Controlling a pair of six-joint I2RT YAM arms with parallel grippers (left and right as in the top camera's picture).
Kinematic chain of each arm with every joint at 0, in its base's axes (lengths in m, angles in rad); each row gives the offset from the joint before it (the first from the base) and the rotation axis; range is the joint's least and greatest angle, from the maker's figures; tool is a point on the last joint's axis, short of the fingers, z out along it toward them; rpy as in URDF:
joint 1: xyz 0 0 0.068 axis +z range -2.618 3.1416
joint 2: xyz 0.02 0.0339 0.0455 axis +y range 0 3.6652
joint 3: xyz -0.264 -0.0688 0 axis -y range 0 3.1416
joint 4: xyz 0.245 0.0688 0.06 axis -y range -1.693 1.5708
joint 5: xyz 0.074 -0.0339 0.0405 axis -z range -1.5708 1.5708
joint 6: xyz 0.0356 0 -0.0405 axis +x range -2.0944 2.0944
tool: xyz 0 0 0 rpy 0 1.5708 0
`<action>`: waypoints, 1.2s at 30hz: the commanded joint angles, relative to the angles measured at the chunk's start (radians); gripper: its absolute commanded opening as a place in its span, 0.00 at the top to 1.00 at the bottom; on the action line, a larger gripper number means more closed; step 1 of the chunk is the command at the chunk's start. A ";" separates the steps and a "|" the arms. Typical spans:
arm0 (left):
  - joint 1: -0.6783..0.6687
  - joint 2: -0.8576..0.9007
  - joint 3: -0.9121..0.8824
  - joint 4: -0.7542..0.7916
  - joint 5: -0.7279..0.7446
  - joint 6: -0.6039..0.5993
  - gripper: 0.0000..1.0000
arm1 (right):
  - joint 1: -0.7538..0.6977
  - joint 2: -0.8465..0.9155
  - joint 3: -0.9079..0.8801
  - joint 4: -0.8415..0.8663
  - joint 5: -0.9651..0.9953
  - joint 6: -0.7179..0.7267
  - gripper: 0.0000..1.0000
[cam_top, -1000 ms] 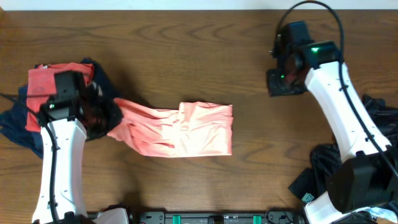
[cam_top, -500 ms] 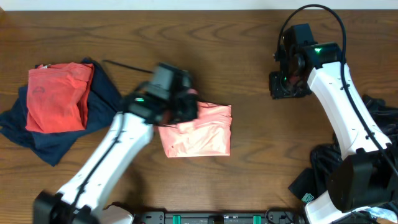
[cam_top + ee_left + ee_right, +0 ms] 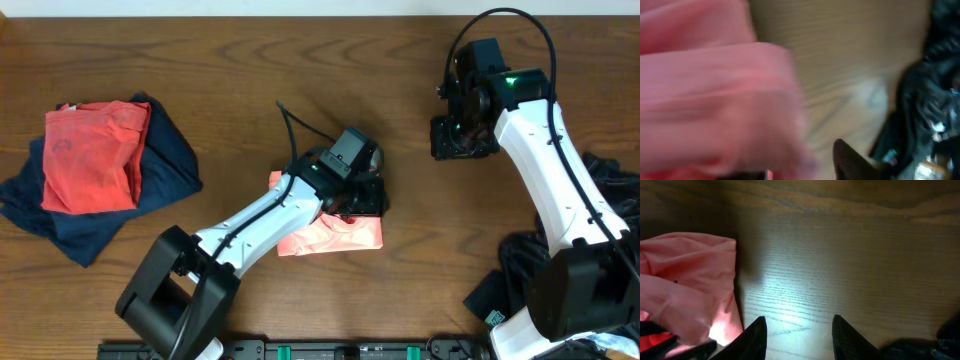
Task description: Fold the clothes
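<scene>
The salmon-pink T-shirt point(image 3: 330, 232) lies folded into a small bundle at the table's middle. My left gripper point(image 3: 362, 195) is low over its upper right edge. In the blurred left wrist view the pink cloth point(image 3: 715, 90) fills the left side and hides one finger. The other finger stands well apart, so the left gripper point(image 3: 800, 167) looks open. My right gripper point(image 3: 455, 135) hovers over bare wood at the back right, open and empty point(image 3: 797, 335). The shirt's edge also shows at the left of the right wrist view point(image 3: 690, 280).
A darker red-orange shirt point(image 3: 90, 155) lies on a dark navy garment point(image 3: 165, 165) at the far left. Black garments point(image 3: 610, 200) are piled at the right edge and also show in the left wrist view point(image 3: 920, 100).
My left arm swept from the far left pile across to the middle, carrying the shirt's left half over onto its right half. The shirt is now a shorter bundle. The right arm barely moved.
</scene>
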State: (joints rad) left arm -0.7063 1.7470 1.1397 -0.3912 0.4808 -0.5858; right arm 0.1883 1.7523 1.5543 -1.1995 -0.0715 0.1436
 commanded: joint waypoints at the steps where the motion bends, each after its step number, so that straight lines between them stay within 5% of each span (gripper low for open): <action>1: 0.047 -0.079 0.022 0.003 0.122 0.079 0.49 | 0.003 0.004 -0.005 0.000 -0.013 -0.019 0.59; 6: 0.168 -0.253 0.021 -0.032 0.124 0.148 0.49 | 0.003 0.004 -0.005 0.004 -0.230 -0.172 0.59; 11: 0.324 -0.389 0.021 -0.088 -0.023 0.148 0.41 | 0.022 0.004 -0.005 0.004 -0.484 -0.302 0.64; 19: 0.459 -0.364 -0.006 -0.227 -0.188 0.148 0.39 | 0.153 0.018 -0.014 0.008 -0.567 -0.328 0.79; 27: 0.465 -0.167 -0.040 -0.253 -0.135 0.144 0.39 | 0.274 0.099 -0.126 0.087 -0.569 -0.324 0.82; 30: 0.463 -0.090 -0.040 -0.253 -0.101 0.145 0.39 | 0.280 0.140 -0.204 0.129 -0.512 -0.311 0.91; 36: 0.451 0.007 -0.040 -0.271 -0.096 0.181 0.39 | 0.212 0.201 -0.319 0.278 -0.138 -0.044 0.98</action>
State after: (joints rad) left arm -0.2474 1.7302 1.1065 -0.6521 0.3683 -0.4397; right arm 0.4500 1.9347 1.2675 -0.9581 -0.4435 -0.0635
